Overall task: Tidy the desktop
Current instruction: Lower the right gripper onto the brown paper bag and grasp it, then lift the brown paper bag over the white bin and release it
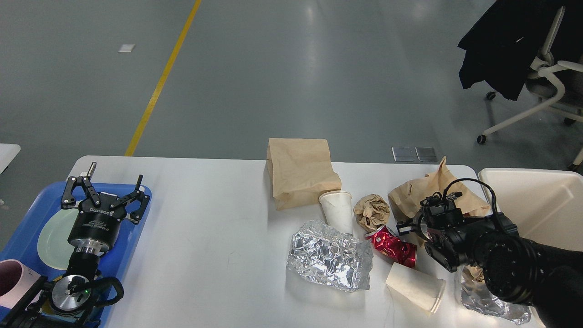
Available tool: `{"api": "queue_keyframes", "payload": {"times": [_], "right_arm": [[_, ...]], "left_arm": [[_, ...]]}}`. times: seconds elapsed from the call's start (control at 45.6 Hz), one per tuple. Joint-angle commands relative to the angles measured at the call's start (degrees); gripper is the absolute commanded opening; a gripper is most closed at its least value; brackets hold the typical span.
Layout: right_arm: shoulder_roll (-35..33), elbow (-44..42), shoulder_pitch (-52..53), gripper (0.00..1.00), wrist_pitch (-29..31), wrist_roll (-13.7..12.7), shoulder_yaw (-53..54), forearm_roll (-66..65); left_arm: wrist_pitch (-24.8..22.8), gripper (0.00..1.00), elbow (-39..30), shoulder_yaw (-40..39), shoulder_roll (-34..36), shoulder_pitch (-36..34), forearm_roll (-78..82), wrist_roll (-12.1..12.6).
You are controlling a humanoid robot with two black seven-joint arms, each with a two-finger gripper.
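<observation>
The white desktop (pixel 205 218) carries litter on its right half. A flat brown paper bag (pixel 298 172) lies at the back, with a white paper cup (pixel 338 210) just in front of it. Near the cup are a crumpled paper ball (pixel 372 210), a crushed red can (pixel 392 246), a foil sheet (pixel 329 255) and a tipped paper cup (pixel 415 286). My right gripper (pixel 406 226) sits low at the near edge of a crumpled brown bag (pixel 426 193); it is dark and end-on, so its fingers cannot be told apart. My left gripper (pixel 105 193) hangs open over the blue tray (pixel 32 214), holding nothing.
A cream bin (pixel 542 200) stands at the table's right end. More foil (pixel 492 303) and brown paper lie under my right arm. The tray holds a pale green plate (pixel 54 234) and a pink mug (pixel 8 282). An office chair with a dark jacket (pixel 505 41) stands on the floor beyond.
</observation>
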Motion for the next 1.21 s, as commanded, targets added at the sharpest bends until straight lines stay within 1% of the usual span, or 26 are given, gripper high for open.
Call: {"api": "queue_keyframes", "payload": {"times": [0.0, 0.198, 0.571, 0.702, 0.79, 0.922, 0.988, 1.075, 1.185], "right_arm": [[-0.1, 0.4, 0.0, 0.0, 0.7, -1.1, 1.9, 0.1], [-0.1, 0.5, 0.5, 0.0, 0.7, -1.4, 5.1, 0.1], [-0.4, 0.6, 0.9, 0.0, 0.7, -1.4, 5.7, 1.4], [-1.3, 1.1, 2.9, 0.0, 1.3, -1.4, 6.4, 2.7], [-2.2, 3.2, 5.0, 0.0, 2.2, -1.4, 6.5, 4.0], [-4.6, 8.8, 10.3, 0.0, 3.2, -1.6, 6.7, 6.8], [-6.2, 11.6, 13.3, 0.0, 3.7, -2.5, 6.7, 7.1], [-8.0, 15.4, 17.7, 0.0, 4.8, -4.6, 6.6, 7.2], [-10.4, 20.7, 25.0, 0.0, 8.3, -6.7, 6.4, 7.6]], "left_arm": [[0.0, 0.97, 0.0, 0.0, 0.0, 0.0, 0.0, 0.0], [0.0, 0.97, -0.1, 0.0, 0.0, 0.1, 0.0, 0.0], [0.1, 0.97, -0.1, 0.0, 0.0, 0.0, 0.0, 0.0], [0.0, 0.97, -0.1, 0.0, 0.1, 0.1, 0.0, 0.0], [0.1, 0.97, -0.1, 0.0, 0.0, 0.0, 0.0, 0.0], [0.1, 0.97, 0.0, 0.0, 0.0, 0.0, 0.0, 0.0], [0.0, 0.97, 0.0, 0.0, 0.0, 0.0, 0.0, 0.0], [0.1, 0.97, 0.0, 0.0, 0.1, 0.0, 0.0, 0.0], [0.0, 0.97, -0.1, 0.0, 0.0, 0.0, 0.0, 0.0]]}}
